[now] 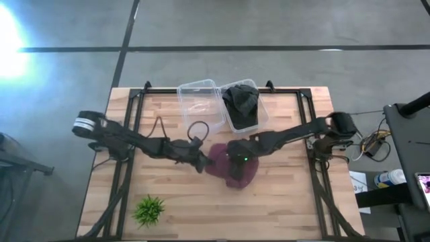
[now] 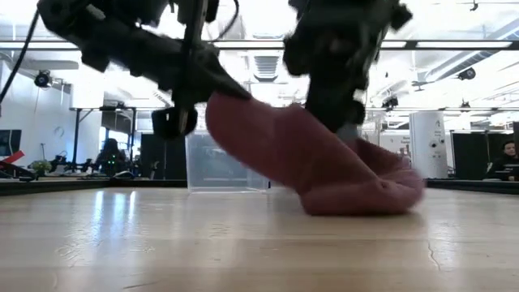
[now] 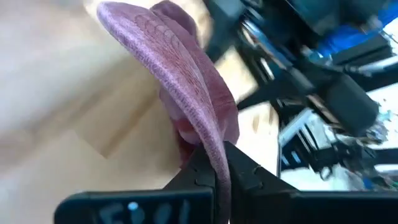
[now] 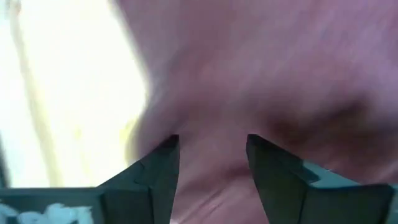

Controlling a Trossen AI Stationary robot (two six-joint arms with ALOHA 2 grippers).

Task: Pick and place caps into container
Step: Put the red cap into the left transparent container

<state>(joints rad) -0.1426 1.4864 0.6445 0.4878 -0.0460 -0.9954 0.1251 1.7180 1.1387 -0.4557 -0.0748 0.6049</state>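
Observation:
The maroon cap (image 1: 235, 173) lies mid-table, its brim raised at the table's left side (image 2: 235, 122) and its crown on the wood. My left gripper (image 1: 201, 163) is shut on that brim (image 3: 217, 177). My right gripper (image 1: 236, 156) stands over the crown from above, fingers open (image 4: 212, 155), with maroon cloth (image 4: 261, 74) filling the view. A dark cap (image 1: 240, 99) sits in the right-hand clear tub (image 1: 259, 125) at the far edge. No second dark cap can be told apart. My left gripper pinches the maroon cap's brim at its edge (image 3: 214, 149) between its two fingers (image 3: 245, 171). It comes from the table's left, slanting down. The brim is lifted and tilted, while the crown (image 2: 365, 199) rests on the table. My right gripper's open fingers (image 4: 158, 168) come down from above on the top of the crown (image 2: 324, 138), with cloth in the gap between them. Whether the tips press into it I cannot tell.
An empty clear tub (image 1: 185, 91) stands left of the filled one at the far edge and shows behind the cap in the low view (image 2: 219, 166). A small green plant (image 1: 149, 210) sits near the near-left corner. Bare wood lies along the near edge.

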